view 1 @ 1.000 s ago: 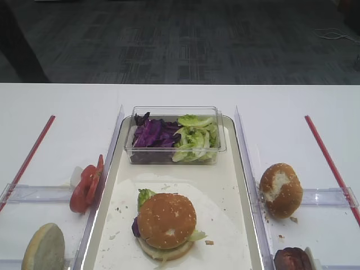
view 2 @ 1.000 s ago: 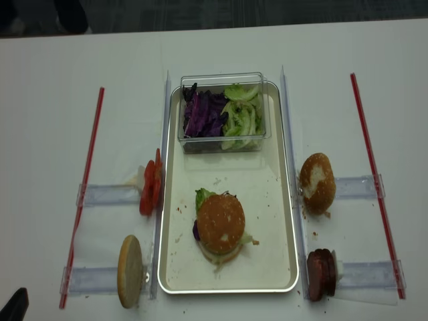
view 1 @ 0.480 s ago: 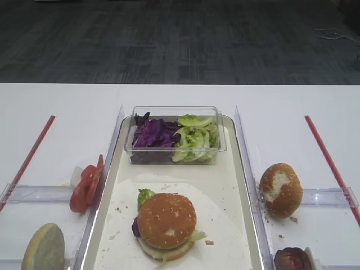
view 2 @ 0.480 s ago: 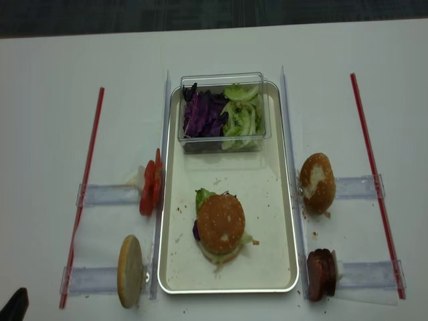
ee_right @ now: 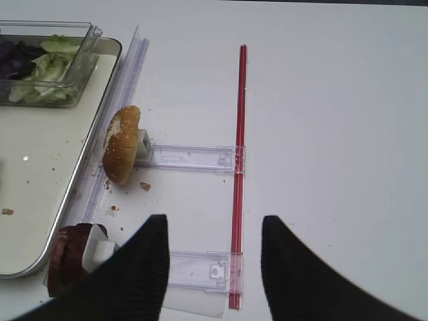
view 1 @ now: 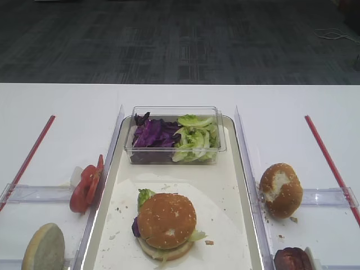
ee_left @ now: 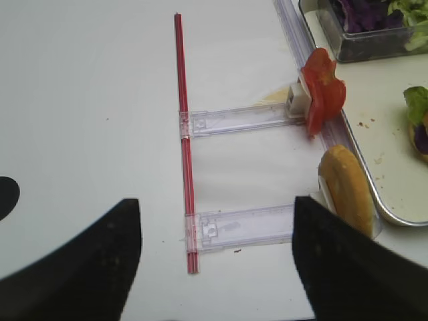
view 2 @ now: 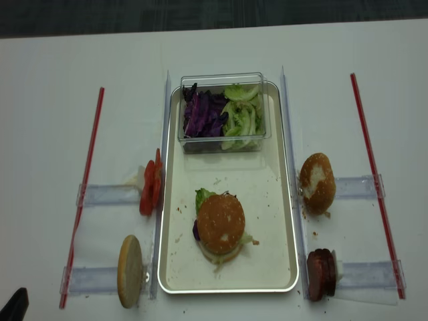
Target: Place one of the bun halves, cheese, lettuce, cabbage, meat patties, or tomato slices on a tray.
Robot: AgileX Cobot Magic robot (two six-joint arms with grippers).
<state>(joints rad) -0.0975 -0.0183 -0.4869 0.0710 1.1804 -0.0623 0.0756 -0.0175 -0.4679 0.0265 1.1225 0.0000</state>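
Tray (view 2: 172, 267) sat mid-desk, liner bare around one stack: the speckled bun top (view 2: 221, 222) capped lettuce and purple cabbage below it, so I judged the placing done and the step in hand a clean retreat. You did well to hold both arms back off the tray and lift clear of the side rails, so nothing nudged the stack.

Right pincer (ee_right: 214, 257): fingers parted, nothing between them, hovering over bare desk (ee_right: 348, 134) near the torn-patch bun (ee_right: 122, 144) and the meat patties (ee_right: 70, 257). Left pincer (ee_left: 217, 257): spread wide, empty, above the desk beside the pale bun half (ee_left: 346, 188) and tomato slices (ee_left: 322, 90).

Views: the overhead views showed the stack whole but no pincer fingers. The wrist views showed those fingers; the right one missed the stack, the left caught only its edge. The clear box (view 1: 174, 135) of lettuce (view 1: 196, 135) and cabbage (view 1: 152, 134) read best from the front high view.
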